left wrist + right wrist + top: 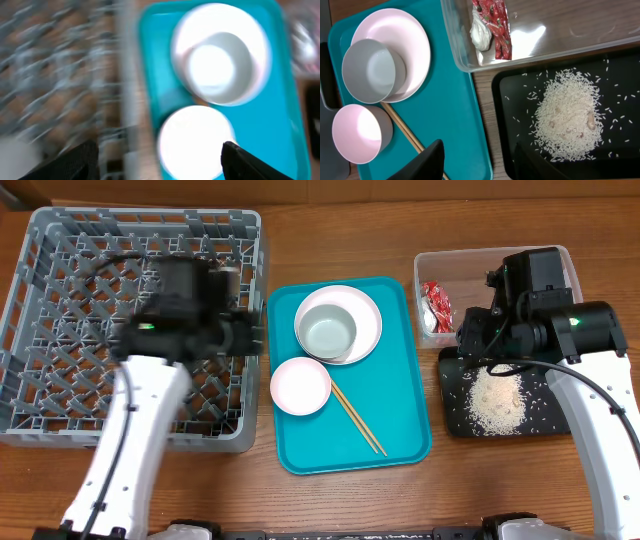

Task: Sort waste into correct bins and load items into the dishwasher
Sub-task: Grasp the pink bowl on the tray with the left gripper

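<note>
Left arm moving, both pincers spread and empty: waste in the bins, dishes on the teal tray

Left gripper (160, 167): positioned over the right wall of the grey dish rack (60, 400), just beside the teal tray (400, 380). The wrist view is badly blurred, yet both fingertips show at the lower corners, well apart, with nothing gripped. The left arm hides part of the rack's middle.

Right gripper (480, 162): positioned above the gap between the teal tray and the black tray (620, 65). Fingers are apart and hold nothing.

Waste: the red snack wrapper (492, 25) lies inside the clear tub (560, 30), at its end nearest the teal tray. The rice (567, 117) sits in a heap in the black tray, with stray grains scattered around it.

Items: the white plate (368, 315) rests on the far half of the teal tray, with the grey-white bowl (327, 332) upright on it, off-centre. The pale pink bowl (300, 385) stands upright on the tray, just beside the plate. The chopsticks (357, 420) lie diagonally on the tray, running from the pink bowl toward the near right corner.
</note>
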You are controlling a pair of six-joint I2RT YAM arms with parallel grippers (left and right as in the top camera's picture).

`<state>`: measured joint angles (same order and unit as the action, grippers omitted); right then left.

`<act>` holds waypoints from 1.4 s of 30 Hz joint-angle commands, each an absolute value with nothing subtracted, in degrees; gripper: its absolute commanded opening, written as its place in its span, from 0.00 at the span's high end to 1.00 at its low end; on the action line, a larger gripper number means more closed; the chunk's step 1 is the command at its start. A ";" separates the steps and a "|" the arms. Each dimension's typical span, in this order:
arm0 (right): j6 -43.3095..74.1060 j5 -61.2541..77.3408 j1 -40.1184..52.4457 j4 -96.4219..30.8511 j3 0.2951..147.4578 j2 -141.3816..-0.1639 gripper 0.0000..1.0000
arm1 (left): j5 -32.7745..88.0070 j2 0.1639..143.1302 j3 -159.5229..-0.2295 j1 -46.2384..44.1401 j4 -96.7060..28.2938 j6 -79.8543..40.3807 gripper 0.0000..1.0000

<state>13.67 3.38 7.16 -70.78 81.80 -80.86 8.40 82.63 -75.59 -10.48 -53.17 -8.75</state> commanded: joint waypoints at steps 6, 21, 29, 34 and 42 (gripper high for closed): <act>13.67 2.63 7.01 -70.65 83.18 -80.47 0.52 | 4.27 89.82 -76.66 -28.23 -50.68 -5.08 0.17; 13.65 2.61 7.01 -70.65 83.18 -80.47 0.52 | 4.43 107.33 -76.66 -35.29 -54.11 -5.17 0.45; 13.65 2.61 7.01 -70.74 83.18 -80.47 0.52 | 4.51 108.95 -76.69 -35.31 -55.68 -5.37 0.95; 13.63 2.59 6.98 -70.89 83.18 -80.47 0.52 | 4.54 108.62 -77.23 -35.29 -57.69 -6.66 0.96; 13.63 2.59 6.98 -70.89 83.18 -80.47 0.52 | 4.49 106.04 -85.69 -35.27 -66.59 -6.35 0.96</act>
<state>13.67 3.38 7.16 -71.16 81.80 -80.86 4.29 108.75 -81.34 -35.22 -64.86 -5.80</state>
